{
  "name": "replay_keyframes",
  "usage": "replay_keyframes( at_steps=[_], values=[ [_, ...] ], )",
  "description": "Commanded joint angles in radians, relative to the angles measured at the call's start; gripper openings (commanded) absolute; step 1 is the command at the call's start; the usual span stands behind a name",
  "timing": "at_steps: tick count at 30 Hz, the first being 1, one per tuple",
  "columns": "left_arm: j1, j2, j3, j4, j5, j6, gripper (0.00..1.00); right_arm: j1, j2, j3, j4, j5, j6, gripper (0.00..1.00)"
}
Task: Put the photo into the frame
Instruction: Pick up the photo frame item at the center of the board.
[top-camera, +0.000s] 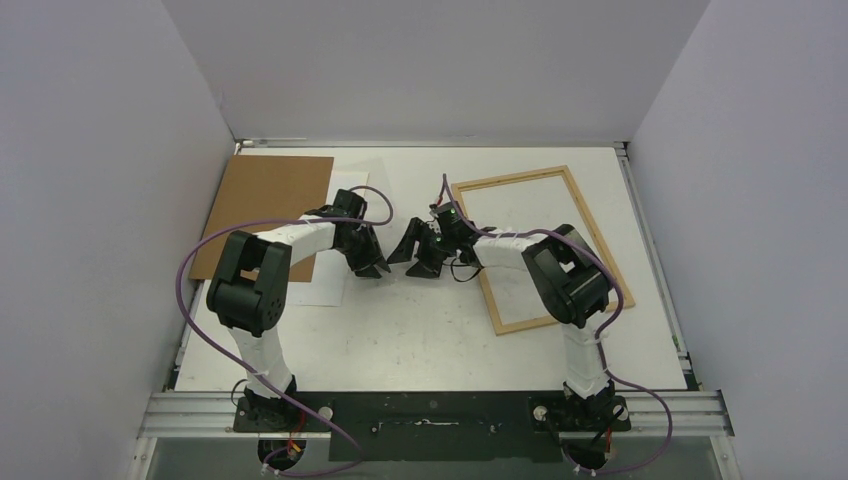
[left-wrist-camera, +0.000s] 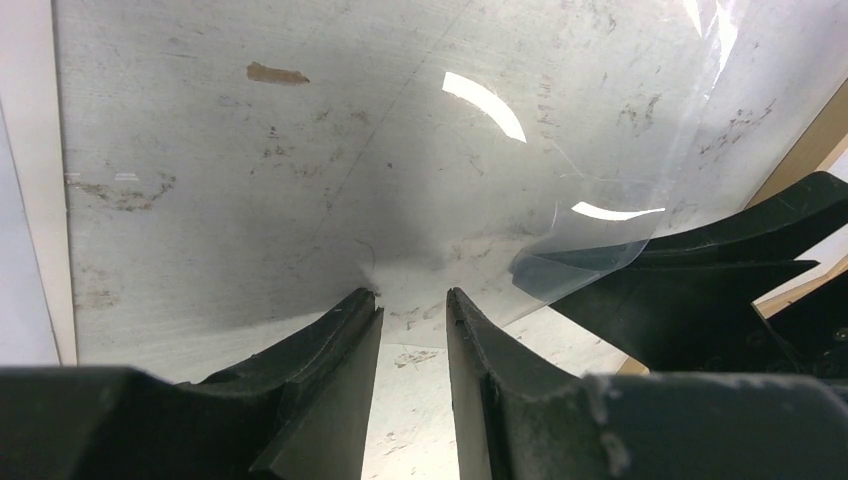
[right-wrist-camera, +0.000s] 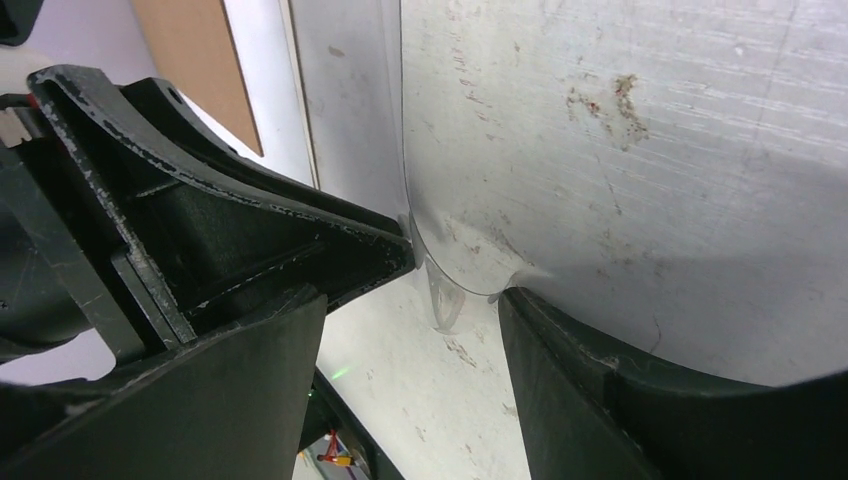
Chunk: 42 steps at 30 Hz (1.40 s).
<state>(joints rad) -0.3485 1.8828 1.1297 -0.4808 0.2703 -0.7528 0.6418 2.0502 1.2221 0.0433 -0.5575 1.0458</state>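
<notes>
The photo (top-camera: 322, 284) lies white side up at the left, partly under the brown backing panel (top-camera: 262, 205). The light wood frame (top-camera: 590, 228) lies flat on the table at the right, and its edge shows in the left wrist view (left-wrist-camera: 805, 140). My left gripper (top-camera: 375, 266) and right gripper (top-camera: 412, 262) meet tip to tip at the table's middle, both low. A clear plastic sheet (left-wrist-camera: 560, 120) lies there, with one corner (right-wrist-camera: 448, 290) curled up between them. My left gripper (left-wrist-camera: 410, 297) is open by a narrow gap at the sheet's edge. My right gripper (right-wrist-camera: 415, 300) is open wide around the curled corner.
White walls close in the table on three sides. The right arm's elbow (top-camera: 568, 278) hangs over the frame's near half. Purple cables loop beside both arms. The table top (left-wrist-camera: 200, 150) is scuffed.
</notes>
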Motion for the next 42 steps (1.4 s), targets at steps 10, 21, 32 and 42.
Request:
replay_keyframes(
  at_steps=[10,21,32,42],
  values=[
    [-0.014,0.125,-0.115,-0.066,-0.115,0.023,0.31,-0.037,0.098,-0.093,0.167,0.058,-0.108,0.68],
    [-0.009,0.121,-0.118,-0.073,-0.128,0.021,0.31,-0.080,0.146,-0.050,0.190,-0.033,-0.233,0.69],
    [-0.007,0.115,-0.115,-0.076,-0.134,0.015,0.31,-0.090,0.167,-0.046,0.213,-0.136,-0.236,0.54],
    [-0.008,0.076,-0.117,-0.069,-0.130,0.015,0.25,-0.054,0.197,0.001,0.223,-0.132,-0.175,0.11]
  ],
)
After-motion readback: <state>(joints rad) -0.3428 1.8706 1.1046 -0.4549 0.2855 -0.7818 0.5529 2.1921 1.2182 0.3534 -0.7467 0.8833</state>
